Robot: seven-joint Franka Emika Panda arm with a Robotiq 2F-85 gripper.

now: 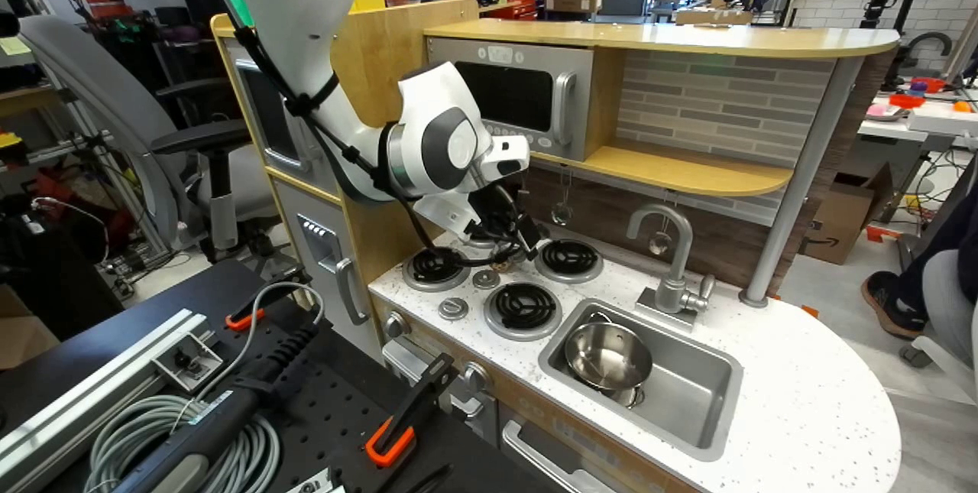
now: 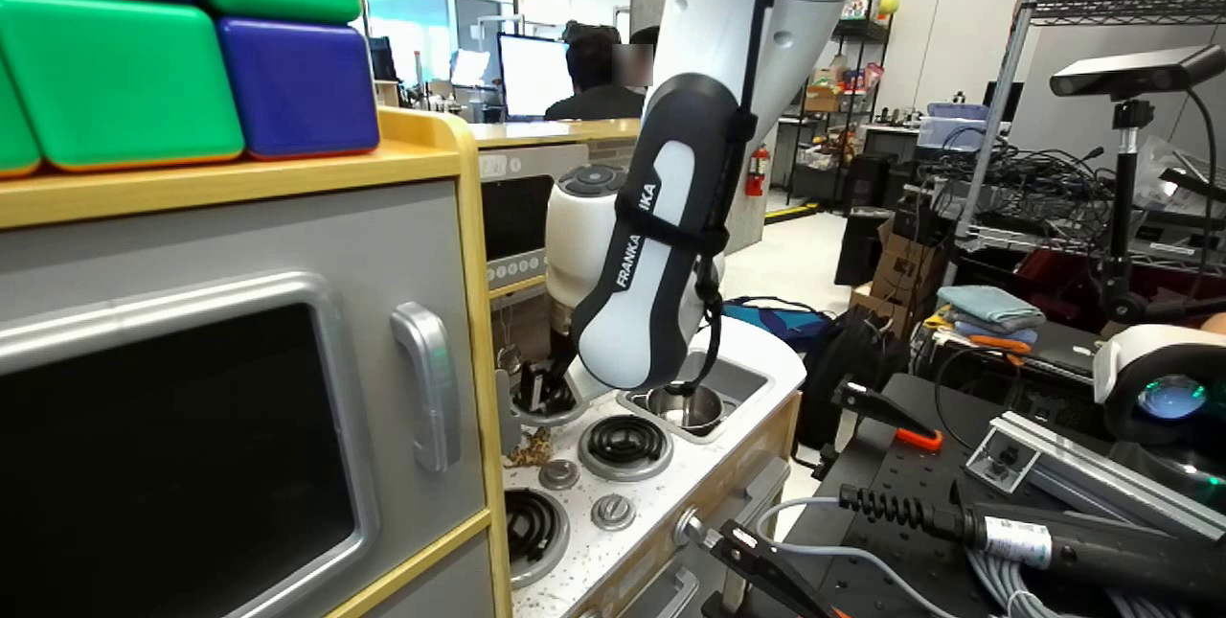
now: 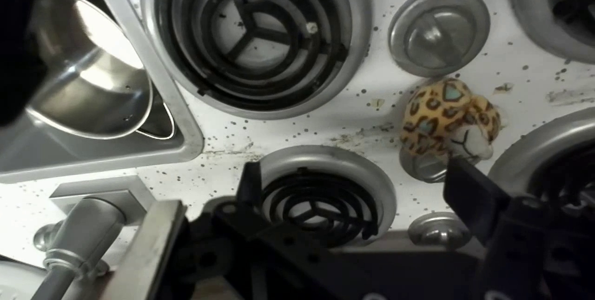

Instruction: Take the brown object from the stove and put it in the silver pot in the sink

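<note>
Has the fingers of the gripper spread wide apart, tip well away from tip, above the stove. Shows a burner beyond the gap in the wrist view. Shows the toy just past one fingertip there, spotted in brown and black on orange, with a pale muzzle. Cannot tell about contact between finger and toy.

Has the toy resting on the stove, partly over a metal disc, just beside a knob and between burners. Shows the toy in an exterior view as well, near the knob.

Leans the arm over the stove in both exterior views, white, with black straps and a cable alongside.

Has the pot inside the sink, at the stove end, well apart from the toy, with the shiny interior facing up. Shows a wire handle at the rim in the wrist view, and a dark shape across part of the pot. Has the faucet behind the sink.

Shows the microwave above the stove and hanging utensils below the shelf. Has a black bench along the near side, perforated, with a coiled cable and a clamp on top. Shows green and blue blocks on the cabinet in an exterior view.
</note>
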